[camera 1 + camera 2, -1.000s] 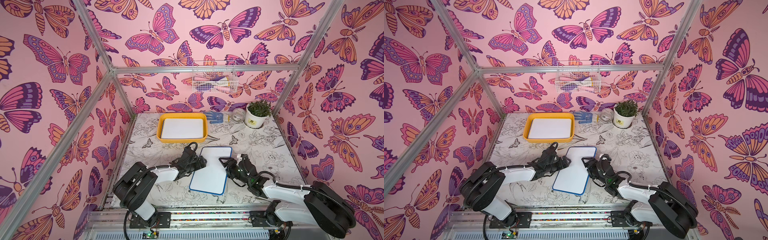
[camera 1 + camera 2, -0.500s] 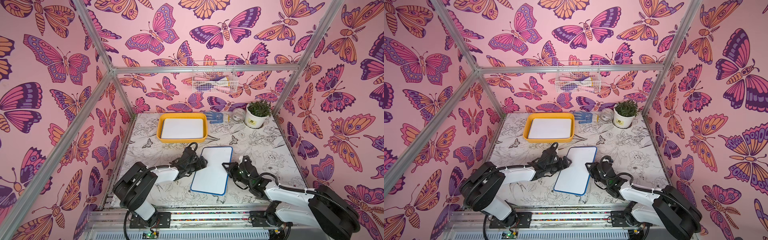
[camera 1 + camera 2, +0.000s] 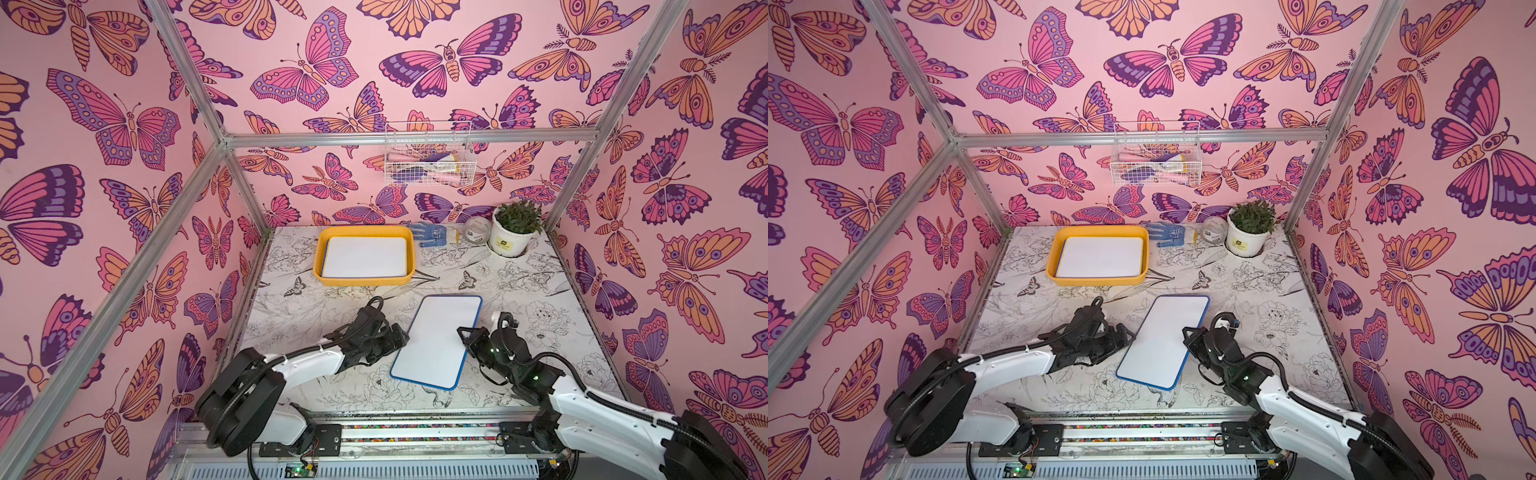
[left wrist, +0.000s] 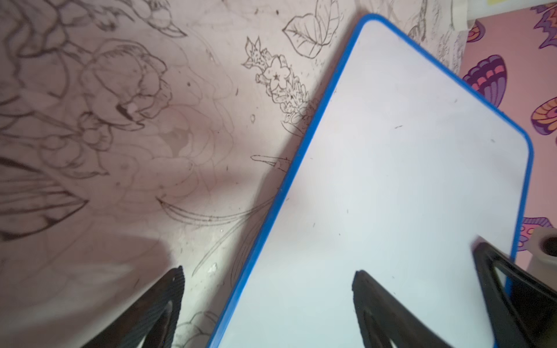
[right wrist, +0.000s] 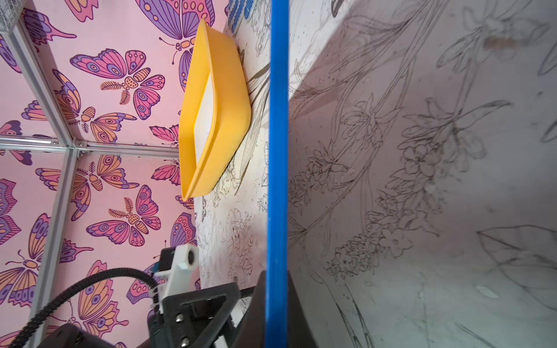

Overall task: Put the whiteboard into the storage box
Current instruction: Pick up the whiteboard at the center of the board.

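So I'm at the pick-up step here. My right tool [image 3: 466, 332] is clamped narrow on the long edge of the whiteboard [image 3: 436, 340] nearest my right arm. In the right wrist view the blue rim runs straight between the jaws, one jaw on each face. That side looks raised a bit off the bench [image 3: 540, 291], going by the shadow under it. I can't tell whether the opposite long edge rests on the bench.

My left tool [image 3: 401, 336] is spread wide and holding nothing. In the left wrist view one finger [image 4: 171, 289] is over the bench and the other is over the white face, so the rim on that side runs between the open jaws. Can't say if it's touching.

The whiteboard sits mid-bench toward the front, with its length pointing away from me. The yellow box [image 3: 319, 259] is at the back, toward my left and well apart from it. There's a second board [image 3: 365, 257] lying flat in it already.

My guess for what's next: either close the left tool on its edge so both sides carry, or just lift with the right one. Then carry it back, turn it so its long side matches the box, and lower it flat onto the second board. Held by a thin rim on one side it could sag or swing, so I'd go slow.
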